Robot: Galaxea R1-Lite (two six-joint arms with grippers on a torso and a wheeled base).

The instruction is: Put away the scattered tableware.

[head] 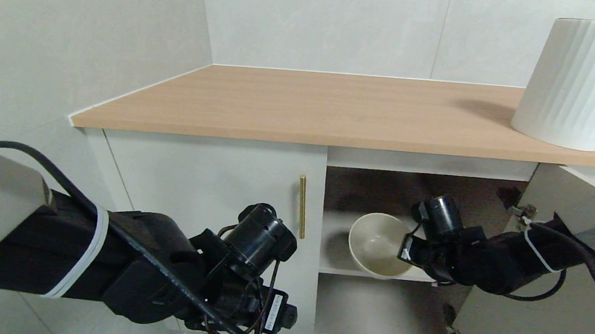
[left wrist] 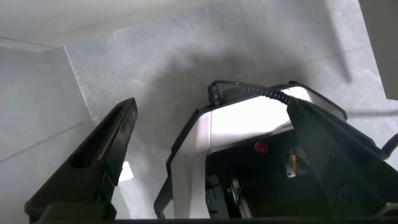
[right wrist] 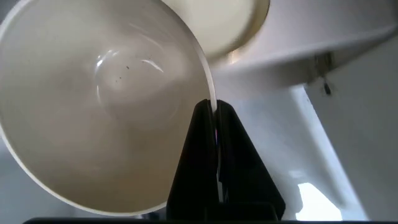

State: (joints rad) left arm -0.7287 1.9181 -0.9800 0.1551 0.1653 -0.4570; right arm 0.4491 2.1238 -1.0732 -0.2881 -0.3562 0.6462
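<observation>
A cream bowl [head: 377, 245] is tipped on its side just over the middle shelf [head: 334, 247] of the open cabinet compartment. My right gripper [head: 405, 254] is shut on the bowl's rim, reaching in from the right. In the right wrist view the black fingers [right wrist: 202, 149] pinch the thin edge of the bowl [right wrist: 99, 99], and a second cream round dish [right wrist: 230, 25] lies beyond it. My left gripper [head: 258, 319] hangs low in front of the closed left door, pointing down. It stands open [left wrist: 211, 106] with nothing between its fingers.
The closed left cabinet door carries a gold handle [head: 302, 205]. The right door [head: 534, 320] stands swung open beside my right arm. On the wooden countertop [head: 308, 108] at the right stands a tall white ribbed container [head: 584, 80]. The lower shelf [head: 376, 311] is bare.
</observation>
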